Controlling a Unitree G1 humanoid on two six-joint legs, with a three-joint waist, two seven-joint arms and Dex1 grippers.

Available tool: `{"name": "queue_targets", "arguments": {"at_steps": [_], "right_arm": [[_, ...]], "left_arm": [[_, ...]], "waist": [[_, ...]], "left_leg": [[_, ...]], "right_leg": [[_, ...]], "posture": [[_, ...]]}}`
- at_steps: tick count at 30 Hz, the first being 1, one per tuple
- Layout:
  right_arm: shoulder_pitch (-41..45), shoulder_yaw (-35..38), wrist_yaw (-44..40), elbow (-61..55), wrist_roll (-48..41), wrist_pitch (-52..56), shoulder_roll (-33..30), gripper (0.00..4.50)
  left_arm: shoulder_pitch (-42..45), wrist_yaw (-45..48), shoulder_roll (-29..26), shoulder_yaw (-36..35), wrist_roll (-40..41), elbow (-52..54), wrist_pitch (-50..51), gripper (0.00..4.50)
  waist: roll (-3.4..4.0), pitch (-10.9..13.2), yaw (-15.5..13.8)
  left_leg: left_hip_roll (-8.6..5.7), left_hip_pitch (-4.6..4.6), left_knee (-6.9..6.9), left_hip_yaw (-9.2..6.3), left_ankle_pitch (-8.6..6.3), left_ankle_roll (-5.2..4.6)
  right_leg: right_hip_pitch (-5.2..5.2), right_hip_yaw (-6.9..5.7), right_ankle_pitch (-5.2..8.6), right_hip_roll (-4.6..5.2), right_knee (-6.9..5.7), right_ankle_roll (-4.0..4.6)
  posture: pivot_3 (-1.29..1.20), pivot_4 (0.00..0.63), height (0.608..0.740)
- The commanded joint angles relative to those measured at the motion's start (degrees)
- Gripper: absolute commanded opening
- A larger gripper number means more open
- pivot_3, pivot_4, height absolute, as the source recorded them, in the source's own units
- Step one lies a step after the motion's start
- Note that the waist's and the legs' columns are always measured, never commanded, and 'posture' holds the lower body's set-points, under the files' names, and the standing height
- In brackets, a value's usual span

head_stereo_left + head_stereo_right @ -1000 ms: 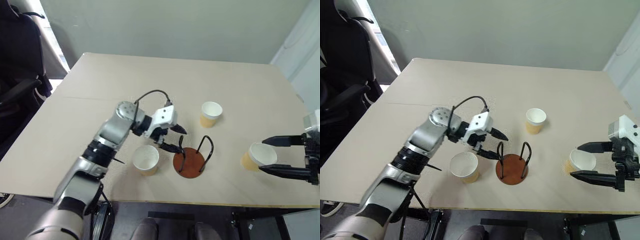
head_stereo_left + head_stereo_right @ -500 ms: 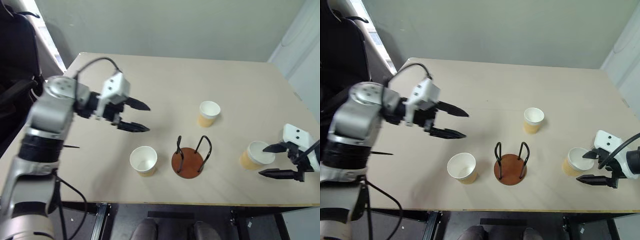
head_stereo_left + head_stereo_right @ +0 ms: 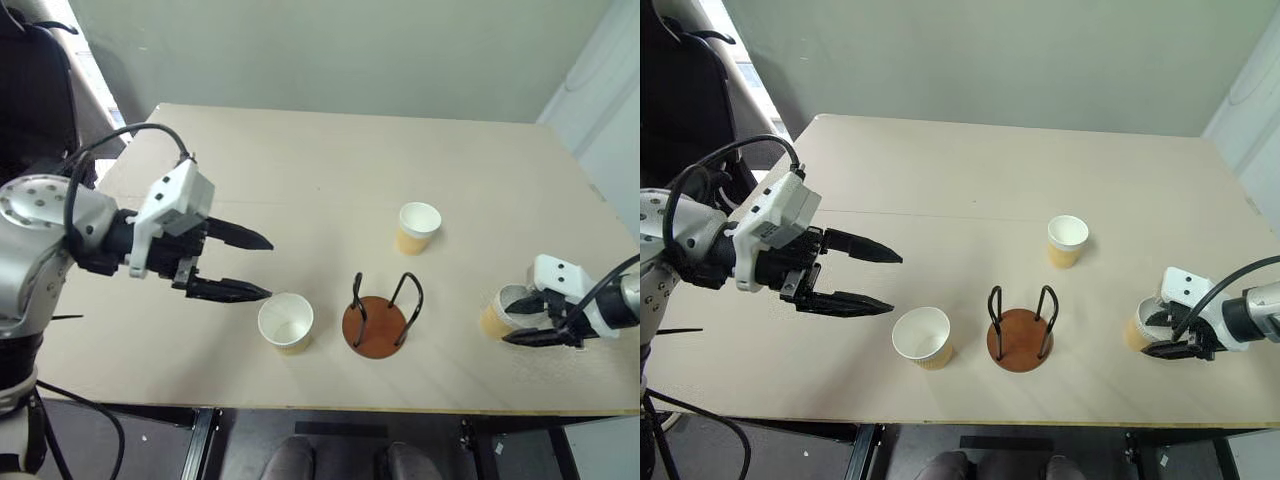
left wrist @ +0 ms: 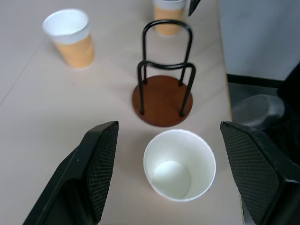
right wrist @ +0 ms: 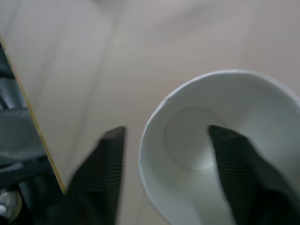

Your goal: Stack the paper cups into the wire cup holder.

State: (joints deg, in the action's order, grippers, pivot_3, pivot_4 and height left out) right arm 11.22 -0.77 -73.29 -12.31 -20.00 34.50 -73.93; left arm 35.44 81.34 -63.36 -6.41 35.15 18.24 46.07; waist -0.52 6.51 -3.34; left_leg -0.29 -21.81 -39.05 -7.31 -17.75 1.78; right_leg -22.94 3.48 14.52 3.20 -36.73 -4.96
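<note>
Three paper cups seemingly empty, wire cup holder empty

Wire cup holder stands on the table near the front edge, about mid-width. One paper cup sits just left of the holder, apart from it. A second cup stands behind and slightly right of the holder, toward the table's centre. A third cup sits near the front right corner, well right of the holder. All three cups upright, mouths up. Holder has no cup in it.
</note>
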Motion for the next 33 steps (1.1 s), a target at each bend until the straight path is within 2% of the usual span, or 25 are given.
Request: {"name": "queue_targets", "arguments": {"at_steps": [1,4,5,8,13,17,20,24,33], "right_arm": [[1.79,0.8,-2.08,-1.53,0.13,-0.45,-1.68,1.33],[1.81,1.96,-4.27,-3.32,-0.14,-0.65,-3.79,0.19],[2.31,3.63,-5.87,-4.75,-1.83,-0.21,-4.96,0.02],[4.18,6.98,-8.73,-6.58,-4.43,0.05,-7.55,0.02],[17.63,8.09,-11.75,-6.11,-9.31,0.19,-8.89,0.02],[39.82,3.17,-12.51,-7.86,-18.22,3.38,0.89,0.02],[47.64,-3.22,-12.4,-9.1,-17.53,4.08,8.73,0.02],[49.35,-8.53,-13.65,-10.66,-15.94,3.97,13.91,0.02],[46.15,-14.36,-15.59,-10.4,-8.64,-0.8,15.43,0.02]], "left_arm": [[-0.07,-1.05,-1.4,-2.17,1.42,1.07,-0.36,3.72],[-0.63,-1.64,-2.23,-2.24,1.27,0.55,-1.15,3.72],[-0.86,-1.68,-2.66,-2.37,1.12,0.24,-1.48,3.72],[-1.18,-1.8,-3.5,-2.6,1.3,-0.21,-2.03,3.72],[-1.12,-2.2,-4.21,-2.54,1.4,-0.99,-2.65,3.72],[-1.43,-2.53,-3.84,-1.32,0.6,-1.8,-3.81,3.72],[-1.16,-3.12,-3.26,-0.29,0.61,-1.66,-4.09,3.72],[-0.96,-3.6,-3.12,-0.02,1.1,-1.23,-4.02,3.72],[-3.71,-5.24,-4.0,-1.82,2.46,1.43,-2.6,3.72]], "waist": [[0.0,0.0,0.06],[0.0,0.0,0.09],[0.0,0.0,0.09],[0.01,0.01,0.16],[0.04,0.02,0.36],[0.06,0.03,0.75],[-0.03,-0.01,1.32],[-0.02,0.02,1.4],[-0.02,0.03,1.3]], "left_leg": [[0.0,0.0,0.0,0.01,0.0,0.0],[0.0,-0.01,0.01,0.03,-0.01,0.05],[0.01,-0.02,0.03,0.03,-0.02,0.07],[0.02,-0.09,0.09,0.07,-0.03,0.11],[0.03,-0.11,0.12,0.11,-0.03,0.15],[0.06,-0.14,0.16,0.07,-0.02,0.24],[0.15,-0.1,0.19,0.03,0.03,0.29],[0.23,-0.13,0.18,-0.12,0.05,0.33],[0.2,-0.21,0.23,-0.14,0.05,0.35]], "right_leg": [[-0.01,0.0,0.0,0.0,-0.02,0.0],[-0.09,0.01,0.03,0.0,-0.1,0.06],[-0.1,0.01,0.04,-0.01,-0.12,0.08],[-0.21,0.02,0.06,-0.02,-0.19,0.1],[-0.38,0.08,0.09,-0.03,-0.19,0.17],[-0.49,0.06,0.14,-0.1,-0.21,0.25],[-0.52,0.03,0.18,-0.24,-0.26,0.32],[-0.51,-0.08,0.2,-0.31,-0.23,0.41],[-0.53,-0.13,0.22,-0.2,-0.23,0.46]], "posture": [[0.0,0.15,0.74],[0.0,0.15,0.74],[0.0,0.15,0.74],[0.0,0.15,0.74],[0.0,0.15,0.74],[0.0,0.15,0.74],[0.0,0.15,0.74],[0.0,0.15,0.74],[0.0,0.15,0.74]]}}
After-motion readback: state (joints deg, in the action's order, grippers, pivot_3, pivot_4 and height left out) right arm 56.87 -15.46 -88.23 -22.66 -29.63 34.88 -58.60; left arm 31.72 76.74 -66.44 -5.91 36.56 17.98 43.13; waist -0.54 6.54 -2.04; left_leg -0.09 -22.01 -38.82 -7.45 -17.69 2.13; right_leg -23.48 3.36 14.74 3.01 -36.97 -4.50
